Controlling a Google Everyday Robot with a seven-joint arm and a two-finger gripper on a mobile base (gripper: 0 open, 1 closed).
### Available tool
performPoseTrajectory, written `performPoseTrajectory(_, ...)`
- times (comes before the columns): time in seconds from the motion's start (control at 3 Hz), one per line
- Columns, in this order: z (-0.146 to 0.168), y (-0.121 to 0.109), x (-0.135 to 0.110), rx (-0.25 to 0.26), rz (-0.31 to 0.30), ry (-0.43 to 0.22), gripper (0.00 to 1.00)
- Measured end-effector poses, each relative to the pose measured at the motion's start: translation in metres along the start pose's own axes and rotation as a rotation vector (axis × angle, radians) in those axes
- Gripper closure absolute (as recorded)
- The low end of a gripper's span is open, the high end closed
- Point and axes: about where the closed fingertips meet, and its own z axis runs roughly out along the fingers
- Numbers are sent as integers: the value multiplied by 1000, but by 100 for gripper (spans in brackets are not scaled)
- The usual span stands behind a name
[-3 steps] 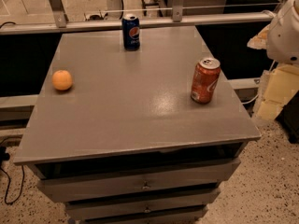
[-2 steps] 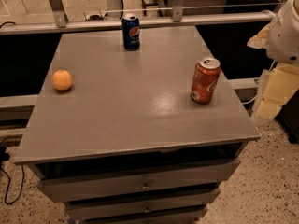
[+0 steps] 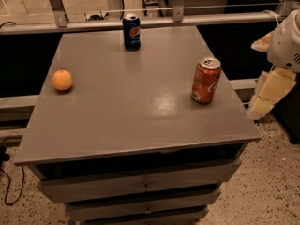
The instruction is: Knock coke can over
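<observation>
Red-orange coke can [image 3: 206, 80] stands upright near the right edge of the grey cabinet top [image 3: 131, 111]; its white script is not readable. The blue can [image 3: 131, 32] at the back edge shows a Pepsi logo. Orange fruit [image 3: 62, 80] sits at the left. The gripper [image 3: 265, 96] hangs off the right side, apart from the coke can, open. Nothing but the gripper has moved since earlier.

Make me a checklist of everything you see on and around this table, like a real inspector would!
Surface: grey table top, on drawers.
Job's things: coke can upright, near the right edge.
Clutter: Pepsi can upright at the back; orange on the left.
Grippers: gripper off the table's right side, apart from the coke can.
Cables: black cable on the floor, lower left.
Surroundings: speckled floor; metal rail behind.
</observation>
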Motion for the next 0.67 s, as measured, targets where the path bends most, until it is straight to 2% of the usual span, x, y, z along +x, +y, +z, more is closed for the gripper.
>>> performPoseTrajectory(0.33,28,-24,11,43,75,-100,0)
performPoseTrajectory(0.67,52,-39,11,60,140,-226,0)
